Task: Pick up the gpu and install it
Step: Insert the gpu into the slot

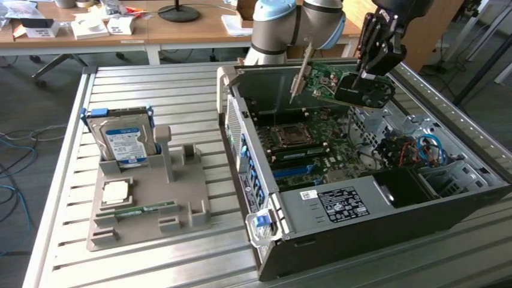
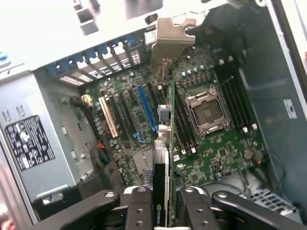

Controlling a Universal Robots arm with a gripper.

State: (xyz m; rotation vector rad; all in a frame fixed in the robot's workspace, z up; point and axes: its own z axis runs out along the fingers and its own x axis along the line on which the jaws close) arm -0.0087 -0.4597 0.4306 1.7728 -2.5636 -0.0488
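**Gpu held over the open case.** The gripper (image 1: 373,67) is clamping the gpu (image 1: 327,81) at its cooler end. It is holding the card in the air, well above the blue slot (image 1: 298,173) inside the open computer case (image 1: 360,240). No part of the card is touching the case. The card is hanging on edge, with its black fan (image 1: 365,91) facing sideways rather than down.

In the wrist view, the gripper (image 2: 163,206) is pressing its fingers (image 2: 139,211) against the two faces of the gpu (image 2: 165,163). The jaws are standing only as far apart as the card is thick. The card is showing edge-on, as a thin strip ending in the metal bracket (image 2: 170,36).

Taking the blue slot (image 2: 146,108) as reference, the card's long axis is running nearly parallel to it. The bracket is lying beyond the slot's end nearest the vented rear wall. The card's lower edge is appearing to sit not directly over the blue slot but to the side of it where the processor socket (image 2: 206,112) lies on the motherboard (image 2: 216,158). This sideways offset, together with the height above the blue slot, is judged to be the governing relation. The gpu is not yet seated.
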